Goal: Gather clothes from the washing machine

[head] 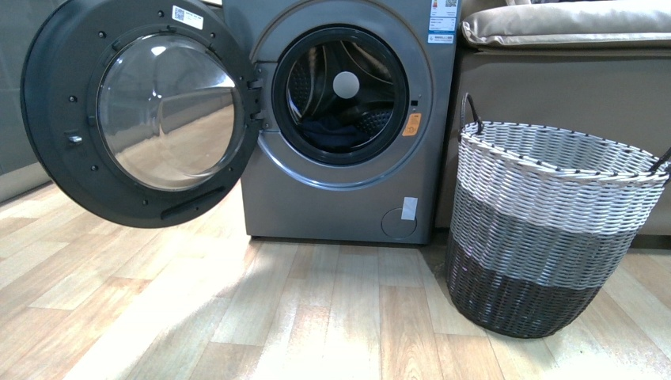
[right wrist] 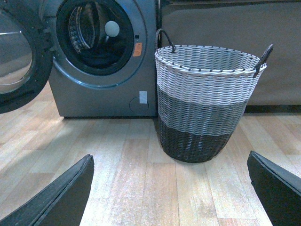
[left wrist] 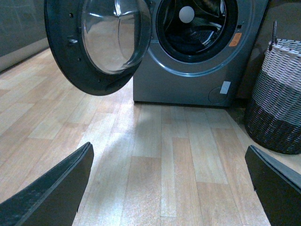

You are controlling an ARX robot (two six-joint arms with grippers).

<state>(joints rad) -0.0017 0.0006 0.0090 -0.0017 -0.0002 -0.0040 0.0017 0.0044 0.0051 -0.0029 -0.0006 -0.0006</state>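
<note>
Left wrist view: left pincer [left wrist: 169,149] spread wide, holding nothing; right pincer [right wrist: 170,156] likewise. One washing machine [head: 340,198], one basket [head: 546,229], one dark heap of clothes [head: 332,133] inside the drum.

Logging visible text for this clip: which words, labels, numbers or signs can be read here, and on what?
No text is legible.
Door sticker on the door: too small.
Blue-white label atop the washing machine: blurred.
Orange sticker on its front: blurred.
Lower white sticker: nothing readable.
</note>
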